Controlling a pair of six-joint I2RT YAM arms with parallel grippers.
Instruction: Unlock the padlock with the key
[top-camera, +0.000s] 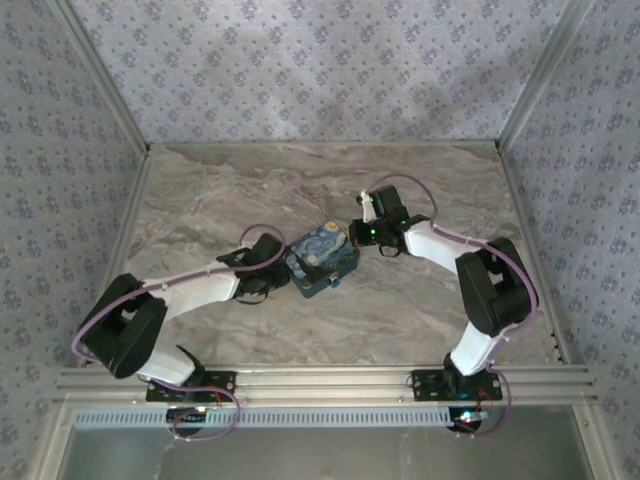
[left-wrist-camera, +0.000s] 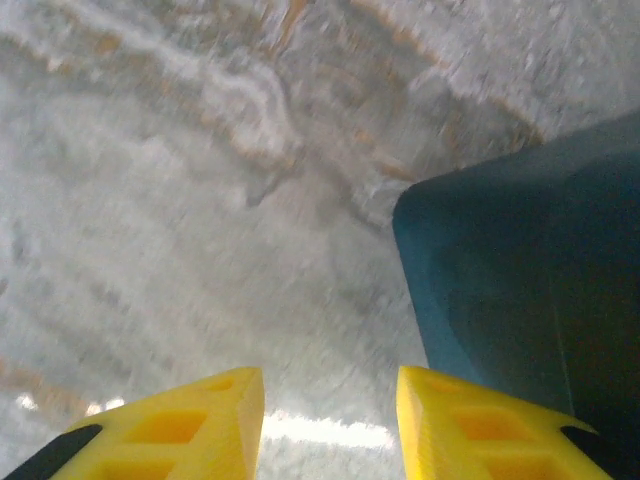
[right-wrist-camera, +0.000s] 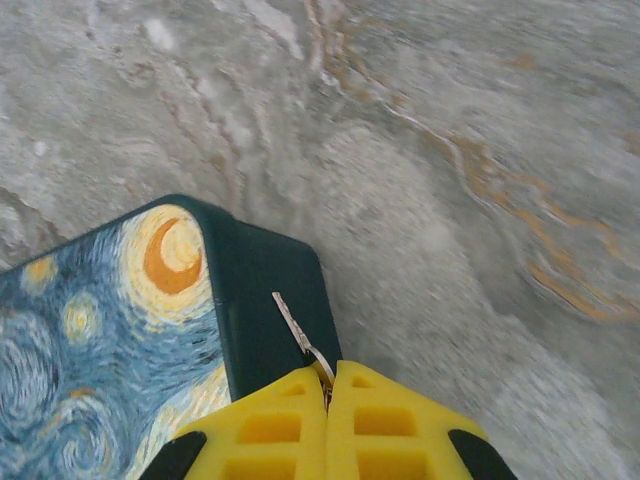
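Between my right fingertips I am pinching the key (right-wrist-camera: 295, 325), a thin silver blade with a small wire loop at its base. My right gripper (right-wrist-camera: 328, 375) is clamping down on that loop, the two yellow pads pressed together with no gap showing. The blade is sticking out ahead of the pads and slanting up to the left across the dark teal side wall of the box (right-wrist-camera: 100, 320). I cannot tell whether its tip is touching that wall. The box lid is showing a painted night sky with swirls of blue and a yellow-orange crescent near the corner closest to the key.

From above, the box (top-camera: 322, 258) is sitting near the middle of the marble table (top-camera: 200, 200), turned at an angle. My right gripper (top-camera: 358, 238) is reaching in at its right corner, and my left gripper (top-camera: 280, 275) is lying just beside its left side.

On the left wrist camera, my left gripper (left-wrist-camera: 330, 385) is standing apart and holding nothing, with bare table (left-wrist-camera: 200, 200) between the yellow fingers (left-wrist-camera: 215, 420). The teal box (left-wrist-camera: 520, 270) wall is rising just ahead of the right-hand one.
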